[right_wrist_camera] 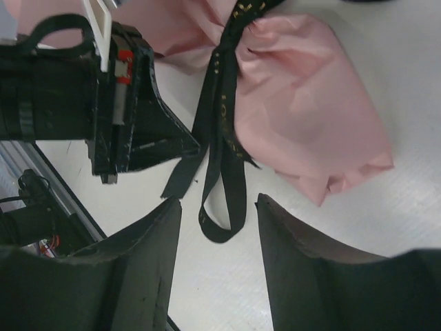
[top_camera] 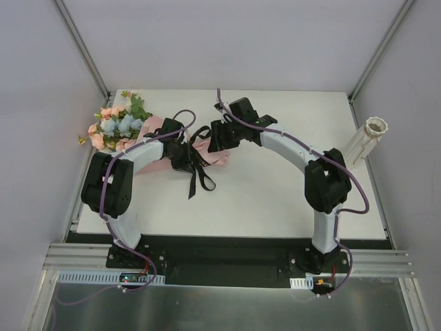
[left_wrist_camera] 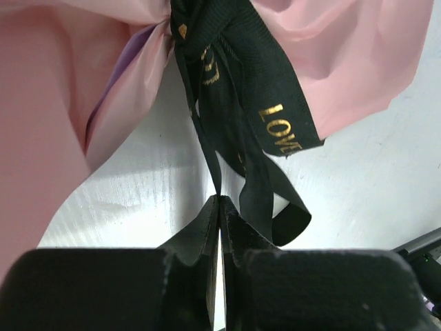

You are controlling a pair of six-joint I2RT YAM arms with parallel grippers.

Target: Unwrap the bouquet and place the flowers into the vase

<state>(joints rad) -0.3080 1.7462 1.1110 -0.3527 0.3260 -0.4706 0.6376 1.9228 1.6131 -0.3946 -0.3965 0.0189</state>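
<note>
White table (top_camera: 275,200), bouquet (top_camera: 127,127) left, black ribbon (top_camera: 196,176) trailing, vase (top_camera: 366,141) right edge

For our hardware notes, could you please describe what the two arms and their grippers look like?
The left arm and right arm each have white links between bulky black joints, with a purple cable trailing along them. The left gripper and right gripper have matte black, wedge-shaped fingers.

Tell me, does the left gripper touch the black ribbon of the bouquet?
Touching. The left wrist view shows the left gripper shut, with one strand of the black ribbon running down into the seam between its jaws.
</note>
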